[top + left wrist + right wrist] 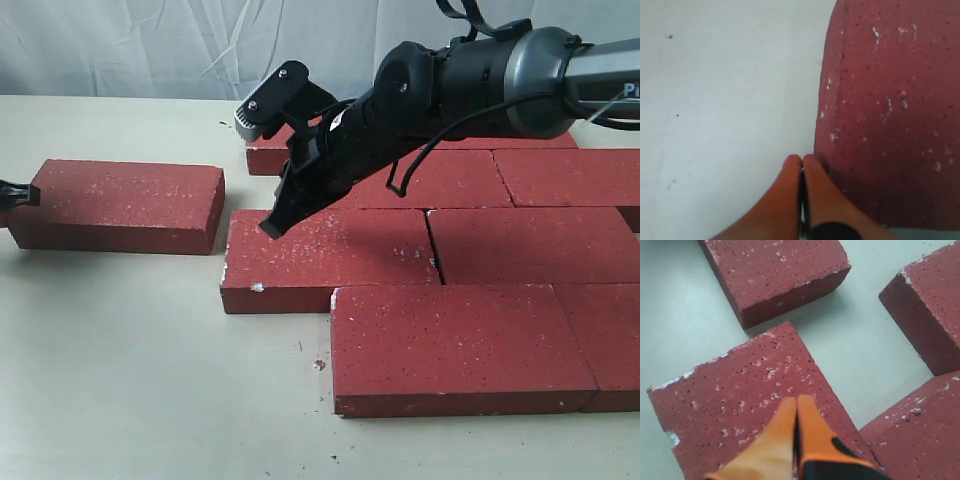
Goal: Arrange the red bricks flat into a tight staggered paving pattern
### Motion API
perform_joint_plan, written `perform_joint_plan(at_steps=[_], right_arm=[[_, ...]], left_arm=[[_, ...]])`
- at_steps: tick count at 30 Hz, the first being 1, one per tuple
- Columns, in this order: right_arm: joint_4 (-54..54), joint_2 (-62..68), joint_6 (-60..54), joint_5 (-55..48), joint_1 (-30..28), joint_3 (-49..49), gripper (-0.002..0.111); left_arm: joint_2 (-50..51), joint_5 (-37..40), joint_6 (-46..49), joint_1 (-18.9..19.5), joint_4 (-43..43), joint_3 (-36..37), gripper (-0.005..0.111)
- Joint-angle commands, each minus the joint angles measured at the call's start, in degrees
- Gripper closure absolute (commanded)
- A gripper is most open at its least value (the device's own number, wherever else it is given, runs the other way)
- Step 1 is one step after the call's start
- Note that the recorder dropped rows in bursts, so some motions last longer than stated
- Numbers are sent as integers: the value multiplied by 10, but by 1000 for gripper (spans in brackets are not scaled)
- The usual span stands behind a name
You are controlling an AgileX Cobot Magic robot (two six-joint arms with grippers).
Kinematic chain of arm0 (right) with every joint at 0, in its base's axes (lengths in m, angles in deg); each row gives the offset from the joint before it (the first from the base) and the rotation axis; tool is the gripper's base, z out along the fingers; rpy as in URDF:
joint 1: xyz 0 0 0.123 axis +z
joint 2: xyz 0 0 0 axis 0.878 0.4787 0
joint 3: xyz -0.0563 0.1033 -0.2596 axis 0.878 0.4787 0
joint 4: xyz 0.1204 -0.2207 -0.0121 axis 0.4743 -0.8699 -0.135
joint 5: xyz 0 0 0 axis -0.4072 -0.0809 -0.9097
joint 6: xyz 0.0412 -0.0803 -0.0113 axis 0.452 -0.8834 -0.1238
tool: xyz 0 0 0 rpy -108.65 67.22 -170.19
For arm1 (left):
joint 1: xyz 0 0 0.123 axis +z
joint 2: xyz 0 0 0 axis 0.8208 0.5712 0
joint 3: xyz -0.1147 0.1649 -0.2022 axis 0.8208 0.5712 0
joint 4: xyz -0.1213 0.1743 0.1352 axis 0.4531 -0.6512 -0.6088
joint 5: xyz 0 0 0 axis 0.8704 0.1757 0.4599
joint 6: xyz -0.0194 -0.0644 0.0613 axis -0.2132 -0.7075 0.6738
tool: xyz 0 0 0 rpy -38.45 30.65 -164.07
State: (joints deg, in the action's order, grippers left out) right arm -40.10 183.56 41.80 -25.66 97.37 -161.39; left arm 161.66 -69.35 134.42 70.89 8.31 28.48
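Several red bricks lie flat on the pale table. One loose brick point(120, 205) point(775, 275) sits apart at the left. My left gripper point(18, 193) point(802, 160) is shut and empty, its tips against that brick's point(890, 110) left end. The other bricks form staggered rows at the right. My right gripper point(272, 228) point(796, 401) is shut and empty. Its tips rest at or just over the top of the leftmost brick point(330, 260) point(740, 395) of the third row. A gap of bare table separates this brick from the loose one.
The front row's brick point(450, 345) lies closest to the camera. A back-row brick point(268, 152) point(930, 305) sits behind the right arm point(480, 85). A crumpled white backdrop point(150, 45) closes the far side. Bare table point(130, 380) stretches along the front left.
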Motion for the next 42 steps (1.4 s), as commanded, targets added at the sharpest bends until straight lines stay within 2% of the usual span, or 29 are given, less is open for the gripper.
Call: perform_joint_plan(at_steps=[1,8,12,15,16,17,20,23,26,35,42], right_arm=[[-5,-2,-4,5,0,2,109],[10,-1,-5,-5,2,2,109],[10,26,10,45,2,-32,109],[-11,121,76,-112,2,-207,109],[-31,142,107,-137,2,-247,109],[-84,184,177,-171,2,-322,109],[-141,267,253,-227,2,-451,109],[-146,331,255,-253,2,-522,109],[-143,370,258,-230,2,-546,109],[-111,393,258,-217,2,-560,109],[-82,392,254,-217,2,-560,109]], left_arm=[[-10,15,9,0,1,-6,107],[-11,-10,20,0,2,-6,107],[-11,-39,21,0,7,-6,107],[-11,-39,20,0,13,-6,107],[-10,-36,20,0,14,-6,107],[-10,-39,20,0,14,-6,107],[-10,-79,20,0,21,-6,107],[-10,-74,20,0,21,-6,107],[-2,-74,20,0,46,-6,107],[19,-26,23,-11,50,-29,107],[19,-13,102,-42,110,-29,107]])
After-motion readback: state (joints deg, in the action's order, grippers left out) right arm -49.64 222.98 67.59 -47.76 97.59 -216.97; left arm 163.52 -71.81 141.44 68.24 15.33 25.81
